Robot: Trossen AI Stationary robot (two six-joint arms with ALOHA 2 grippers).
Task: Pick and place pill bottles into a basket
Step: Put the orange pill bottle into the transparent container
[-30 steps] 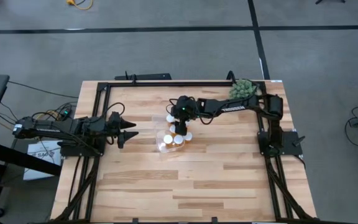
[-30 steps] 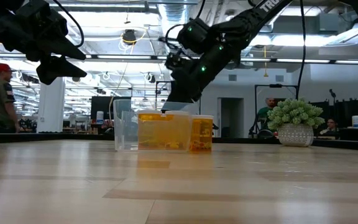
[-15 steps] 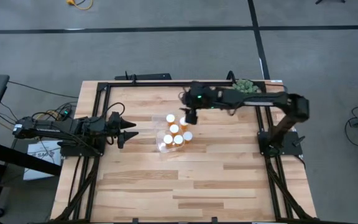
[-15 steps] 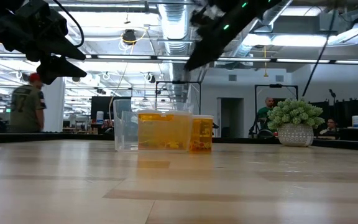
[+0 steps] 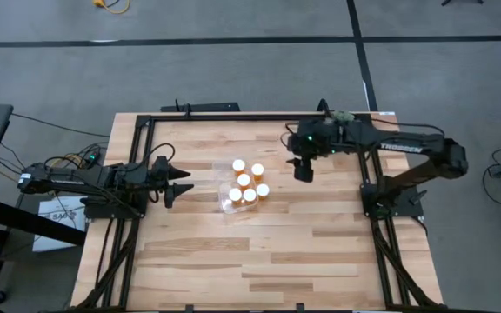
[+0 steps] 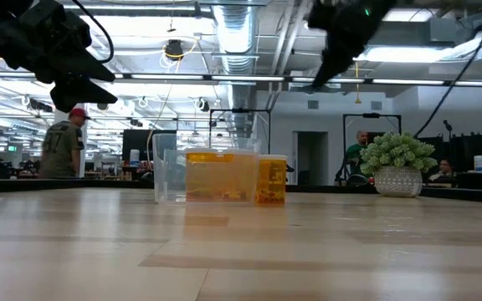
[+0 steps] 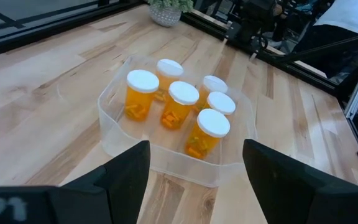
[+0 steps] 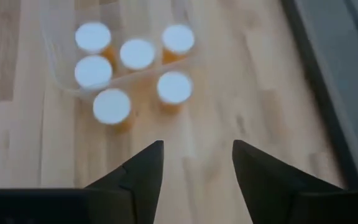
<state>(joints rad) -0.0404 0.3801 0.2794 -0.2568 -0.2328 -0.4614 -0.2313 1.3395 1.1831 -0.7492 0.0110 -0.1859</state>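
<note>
At table (image 5: 277, 252) centre, six bottles (image 5: 247, 181) stood capped in a tight cluster with the basket (image 7: 166, 165). The outer two sat just outside its clear wall. The right end effector (image 5: 303, 170) hung raised at the cluster's 3 o'clock, fingers wide apart and empty. The left end effector (image 5: 181, 184) waited at 9 o'clock, also spread and empty. A low reach for an edge bottle would likely clip its neighbours or shove the light basket. A plant (image 6: 397, 165) stood at 1 o'clock, well clear.
</note>
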